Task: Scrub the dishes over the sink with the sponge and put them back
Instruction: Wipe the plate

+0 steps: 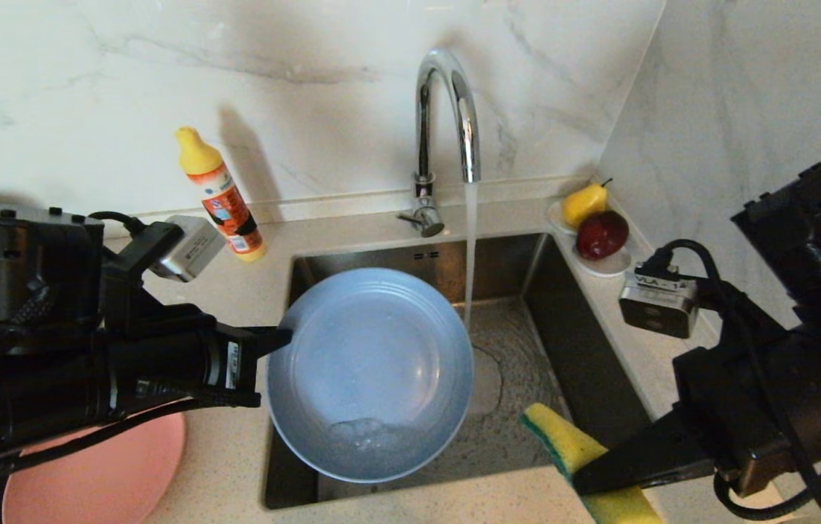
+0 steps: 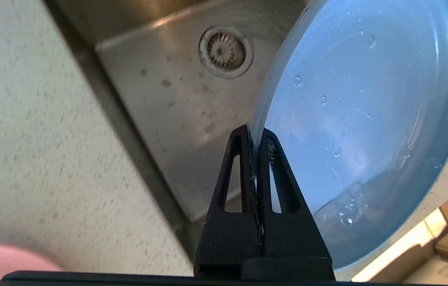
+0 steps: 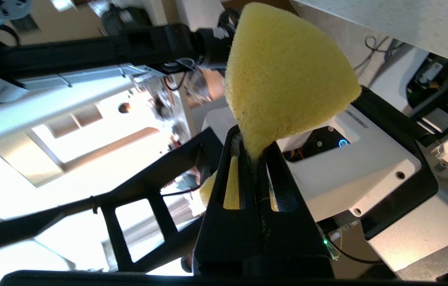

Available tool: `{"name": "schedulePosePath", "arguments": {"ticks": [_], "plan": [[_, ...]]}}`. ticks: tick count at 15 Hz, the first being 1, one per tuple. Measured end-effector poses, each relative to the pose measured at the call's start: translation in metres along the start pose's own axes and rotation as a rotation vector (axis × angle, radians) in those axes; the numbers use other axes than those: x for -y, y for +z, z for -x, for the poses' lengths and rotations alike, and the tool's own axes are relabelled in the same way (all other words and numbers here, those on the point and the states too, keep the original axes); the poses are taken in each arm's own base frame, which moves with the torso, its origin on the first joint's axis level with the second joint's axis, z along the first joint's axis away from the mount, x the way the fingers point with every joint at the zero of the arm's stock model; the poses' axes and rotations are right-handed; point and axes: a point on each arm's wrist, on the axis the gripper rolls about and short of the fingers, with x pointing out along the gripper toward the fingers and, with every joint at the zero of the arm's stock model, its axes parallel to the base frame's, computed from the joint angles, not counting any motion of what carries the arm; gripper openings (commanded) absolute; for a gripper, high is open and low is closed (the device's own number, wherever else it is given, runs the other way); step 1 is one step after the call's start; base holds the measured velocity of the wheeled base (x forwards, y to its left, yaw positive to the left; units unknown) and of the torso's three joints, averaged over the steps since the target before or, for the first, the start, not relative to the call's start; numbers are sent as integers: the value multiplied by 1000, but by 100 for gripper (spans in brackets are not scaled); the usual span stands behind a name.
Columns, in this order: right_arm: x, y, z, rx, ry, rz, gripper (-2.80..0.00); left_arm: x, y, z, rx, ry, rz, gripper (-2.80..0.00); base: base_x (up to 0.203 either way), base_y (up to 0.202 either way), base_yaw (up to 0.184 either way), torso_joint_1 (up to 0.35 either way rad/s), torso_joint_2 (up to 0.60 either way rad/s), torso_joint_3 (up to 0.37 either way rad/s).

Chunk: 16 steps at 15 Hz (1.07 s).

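Left end effector (image 1: 287, 338) grips blue plate (image 1: 370, 371) beside running faucet (image 1: 447, 116).

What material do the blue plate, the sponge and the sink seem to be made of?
Plate: probably plastic or melamine, matte, thin rim, only soft highlights; glazed ceramic cannot be excluded.
Sponge: soft yellow foam with a porous face, squashed where pinched; green scouring layer visible in the head view.
Sink: brushed stainless steel, grey with fine grain and dull reflections.
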Motion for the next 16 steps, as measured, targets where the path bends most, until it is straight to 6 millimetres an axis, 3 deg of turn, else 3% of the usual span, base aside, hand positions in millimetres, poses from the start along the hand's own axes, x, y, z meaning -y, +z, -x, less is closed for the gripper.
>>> {"name": "schedulePosePath", "arguments": {"ticks": [6, 10, 16], "plan": [[-24, 26, -40, -67, -48, 48, -280, 12, -12, 7, 51, -53, -62, -280, 0, 0, 0, 0, 0, 0], [-31, 39, -62, -87, -98, 50, -280, 13, -23, 8, 33, -58, -79, -280, 0, 0, 0, 0, 0, 0], [-38, 61, -87, -84, -170, 42, -280, 13, -22, 5, 33, -35, -77, -280, 0, 0, 0, 0, 0, 0]]}}
